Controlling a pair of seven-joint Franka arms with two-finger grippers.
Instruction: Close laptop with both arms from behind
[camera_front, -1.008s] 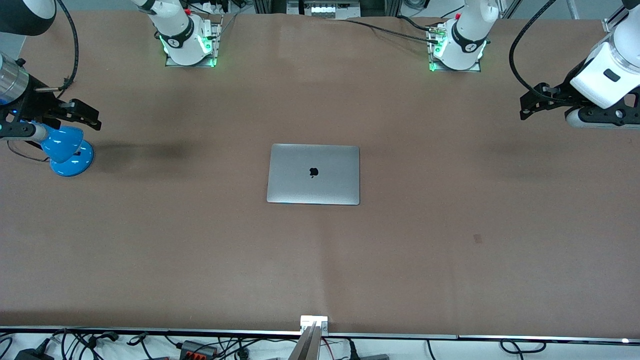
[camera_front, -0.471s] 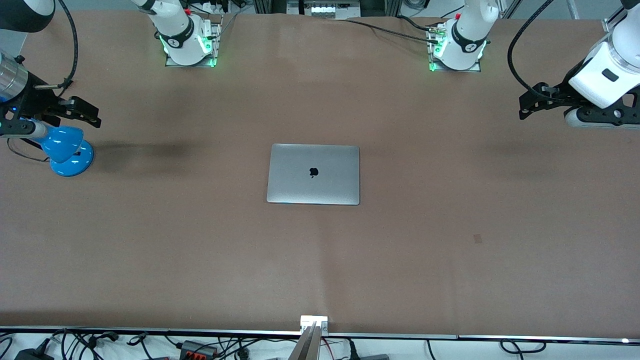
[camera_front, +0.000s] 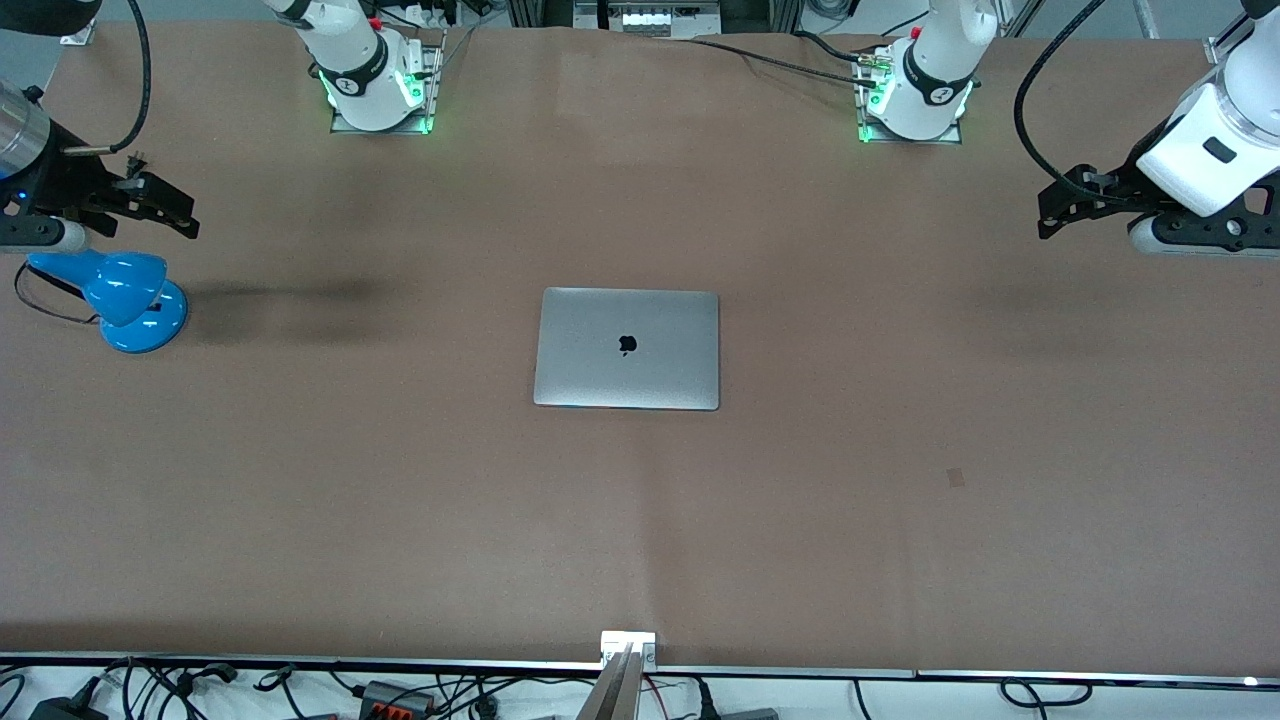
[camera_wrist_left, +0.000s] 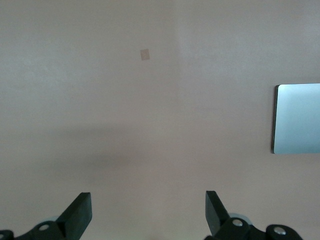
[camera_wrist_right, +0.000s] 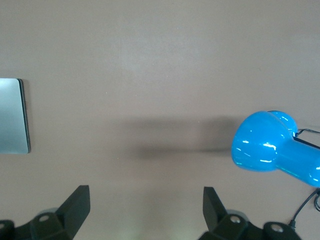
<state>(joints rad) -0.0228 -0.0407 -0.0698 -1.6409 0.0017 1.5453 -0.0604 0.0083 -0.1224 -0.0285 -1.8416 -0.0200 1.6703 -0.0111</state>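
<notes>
The laptop (camera_front: 627, 348) lies shut and flat in the middle of the brown tabletop (camera_front: 400, 500), its silver lid facing up with the black apple logo (camera_front: 627, 345) showing; nothing touches it. The left claw (camera_front: 1062, 205) hangs in the air over the left arm's end of the tabletop, well apart from the laptop, and the left wrist view shows its two black fingers (camera_wrist_left: 77, 215) spread wide with bare tabletop between them and one edge of the laptop off to the side. The right claw (camera_front: 165, 205) is up over the right arm's end of the tabletop, just above a blue desk lamp (camera_front: 120, 295) that stands there on its round base; in the right wrist view its fingers (camera_wrist_right: 75, 205) are likewise spread apart and hold nothing, with the lamp's blue head beside them and a strip of the laptop at the frame's edge. A small darker patch (camera_front: 955, 477) marks the tabletop nearer to the front camera, toward the left arm's end.
</notes>
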